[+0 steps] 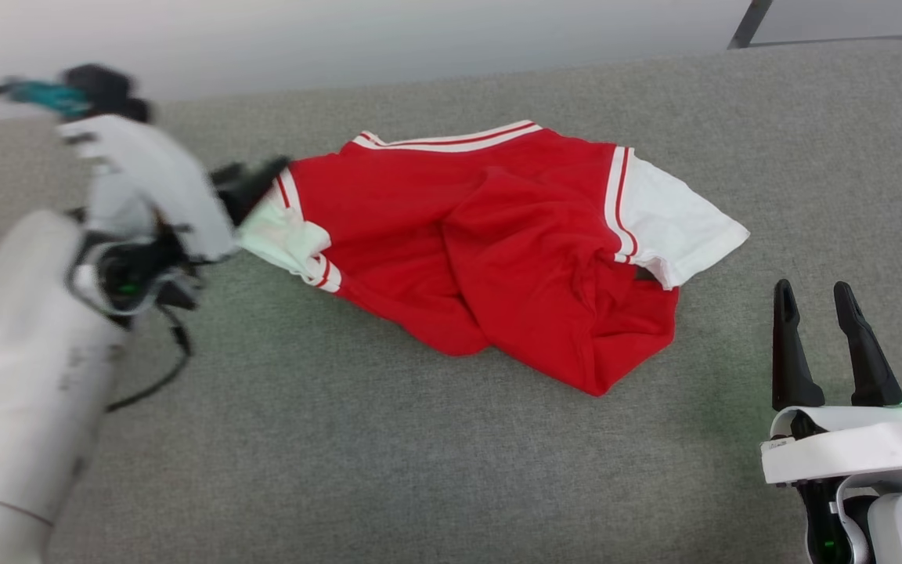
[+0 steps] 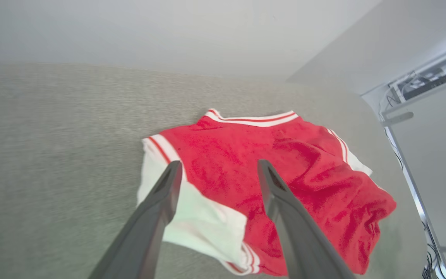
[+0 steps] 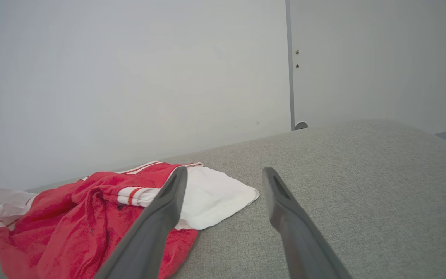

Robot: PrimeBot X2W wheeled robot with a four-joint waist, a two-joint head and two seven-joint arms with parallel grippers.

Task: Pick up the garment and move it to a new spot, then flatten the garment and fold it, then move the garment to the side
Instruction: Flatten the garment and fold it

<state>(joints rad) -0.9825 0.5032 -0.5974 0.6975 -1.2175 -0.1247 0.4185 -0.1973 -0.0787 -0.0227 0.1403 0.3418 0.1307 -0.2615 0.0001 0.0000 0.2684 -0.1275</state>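
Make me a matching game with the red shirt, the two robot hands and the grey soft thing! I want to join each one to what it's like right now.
Things:
1. red jersey-style shirt with white sleeves
2. left gripper with two long dark fingers
3. right gripper with two long dark fingers
4. grey fabric surface

States:
A. open, apart from the shirt
B. lies under the shirt
C. crumpled in a heap
D. open, close by a white sleeve

Pairs: 1-C, 2-D, 3-A, 4-B

The left pincer [image 1: 263,178] is a blurred dark smear in the head view, tips lost against the white sleeve of the garment [image 1: 498,251]. Its own folds bury red cloth, and the right wrist view's bottom edge crops it.
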